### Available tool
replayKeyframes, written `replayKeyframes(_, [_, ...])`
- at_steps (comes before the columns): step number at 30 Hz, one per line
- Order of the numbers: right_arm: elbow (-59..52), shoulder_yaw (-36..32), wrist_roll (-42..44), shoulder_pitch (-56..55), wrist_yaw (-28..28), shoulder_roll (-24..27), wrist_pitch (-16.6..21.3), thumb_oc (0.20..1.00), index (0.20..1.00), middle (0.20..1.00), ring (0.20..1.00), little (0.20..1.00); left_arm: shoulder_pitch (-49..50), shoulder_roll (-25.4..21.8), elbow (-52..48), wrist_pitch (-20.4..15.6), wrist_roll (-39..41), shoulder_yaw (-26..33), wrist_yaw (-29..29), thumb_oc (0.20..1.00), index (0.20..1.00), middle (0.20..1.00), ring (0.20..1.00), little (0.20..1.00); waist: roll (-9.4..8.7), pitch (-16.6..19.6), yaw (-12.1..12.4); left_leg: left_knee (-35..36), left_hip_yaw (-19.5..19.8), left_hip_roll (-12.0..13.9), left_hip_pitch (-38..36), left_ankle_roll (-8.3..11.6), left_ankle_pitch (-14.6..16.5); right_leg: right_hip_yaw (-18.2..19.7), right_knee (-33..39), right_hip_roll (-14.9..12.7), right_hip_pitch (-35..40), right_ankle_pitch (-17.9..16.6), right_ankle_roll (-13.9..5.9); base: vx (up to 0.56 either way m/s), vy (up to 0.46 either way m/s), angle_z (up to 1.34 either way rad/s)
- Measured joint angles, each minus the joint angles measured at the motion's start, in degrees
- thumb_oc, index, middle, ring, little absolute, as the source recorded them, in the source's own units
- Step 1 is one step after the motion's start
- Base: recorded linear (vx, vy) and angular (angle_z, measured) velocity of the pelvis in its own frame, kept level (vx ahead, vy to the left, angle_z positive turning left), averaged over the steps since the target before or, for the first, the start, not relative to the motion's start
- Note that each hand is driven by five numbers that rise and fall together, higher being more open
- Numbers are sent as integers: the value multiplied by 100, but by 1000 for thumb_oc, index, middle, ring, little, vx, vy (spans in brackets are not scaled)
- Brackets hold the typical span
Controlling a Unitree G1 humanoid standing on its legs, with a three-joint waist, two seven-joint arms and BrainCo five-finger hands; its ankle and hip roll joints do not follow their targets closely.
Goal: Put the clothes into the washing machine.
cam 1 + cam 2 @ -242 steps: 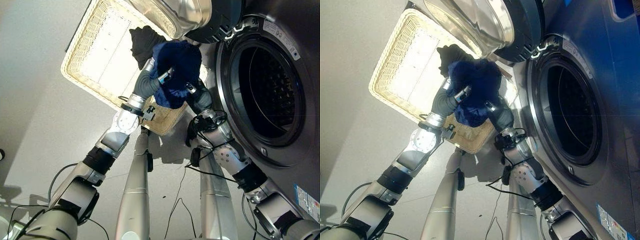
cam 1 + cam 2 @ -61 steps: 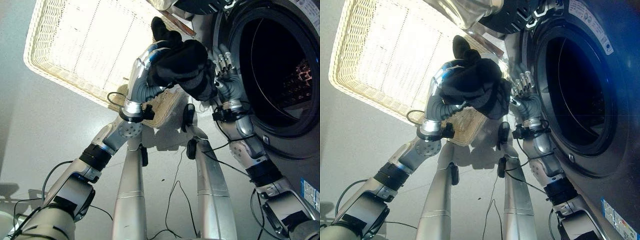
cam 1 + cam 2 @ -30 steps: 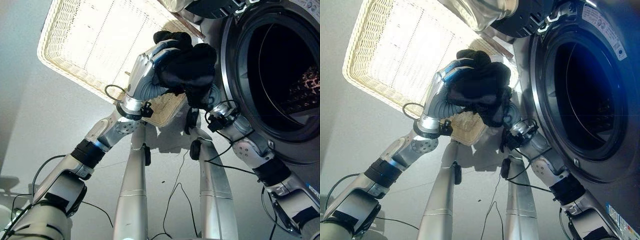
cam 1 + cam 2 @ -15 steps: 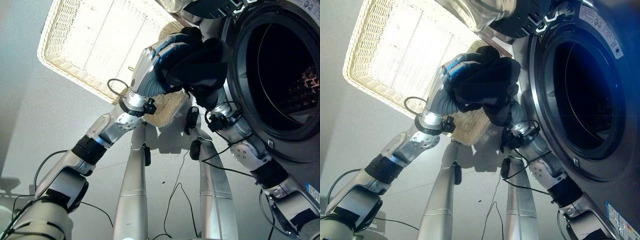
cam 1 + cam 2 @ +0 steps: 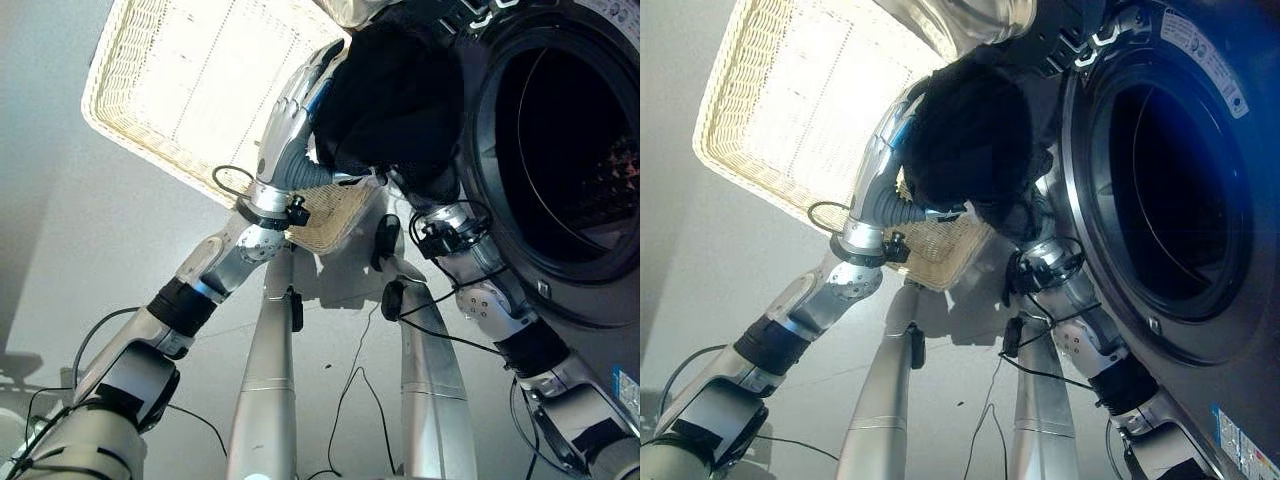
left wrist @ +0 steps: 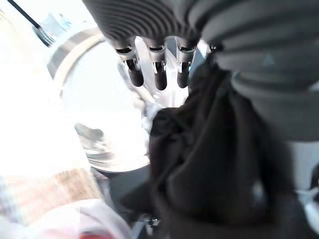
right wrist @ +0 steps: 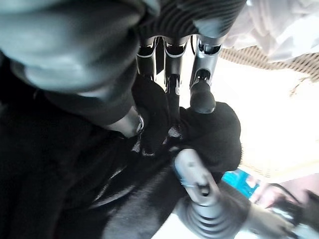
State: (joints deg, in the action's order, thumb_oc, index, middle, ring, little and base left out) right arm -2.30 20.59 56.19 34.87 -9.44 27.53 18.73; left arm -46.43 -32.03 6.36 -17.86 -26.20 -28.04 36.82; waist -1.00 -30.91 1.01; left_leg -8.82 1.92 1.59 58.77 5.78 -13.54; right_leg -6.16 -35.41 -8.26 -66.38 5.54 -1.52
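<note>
A black garment [image 5: 395,100] hangs bunched between my two hands, just left of the washing machine's round opening [image 5: 570,170]. My left hand [image 5: 290,120] presses on its left side, and in the left wrist view its fingers [image 6: 159,79] are straight, with the cloth [image 6: 214,164] lying against the palm. My right hand [image 7: 203,74] is under the garment from the right. In the right wrist view its fingers push straight into the black cloth [image 7: 209,129], some tips buried.
A wide wicker basket [image 5: 160,155] lies on the floor to the left of the machine. The machine's door [image 5: 970,20] stands swung open above the garment. White cloth [image 7: 279,25] lies over a wicker edge.
Both hands have kept the black garment near the machine's opening. One second ago it sat in about the same place.
</note>
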Motion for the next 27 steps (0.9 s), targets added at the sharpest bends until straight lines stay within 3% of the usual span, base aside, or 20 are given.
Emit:
replayKeyframes(5, [-133, -178, 103, 0, 0, -34, 293, 200, 200, 200, 200, 200, 31, -58, 175, 382, 0, -3, -231, 1000, 1000, 1000, 1000, 1000, 0, 0, -12, 0, -1, -5, 0, -1, 0, -1, 2, -8, 6, 1, 1, 0, 0, 0])
replayKeyframes(14, [-188, -456, 428, -31, 5, -108, 569, 200, 200, 200, 200, 200, 90, -76, 546, 733, 9, -4, -223, 1000, 1000, 1000, 1000, 1000, 0, 0, -20, 0, -10, 7, 0, 1, 1, -7, 7, -7, 9, 1, 2, 0, 0, 0])
replayKeyframes(23, [-172, -496, 766, -57, -7, -220, 582, 200, 200, 200, 200, 200, 264, -68, 836, 691, 301, 108, 405, 1000, 1000, 1000, 1000, 1000, 0, 0, -26, -1, -12, 13, 0, 1, 0, -13, 7, -8, 15, 0, 2, 0, 0, 0])
replayKeyframes(27, [167, -550, 806, -40, 56, -302, 535, 200, 200, 200, 200, 200, 350, 9, 1147, 285, 701, 365, 1153, 1000, 1000, 1000, 1000, 1000, 0, 0, -30, -23, -11, 22, -12, -7, -7, -31, 8, -9, 46, -2, 6, 0, 0, 0])
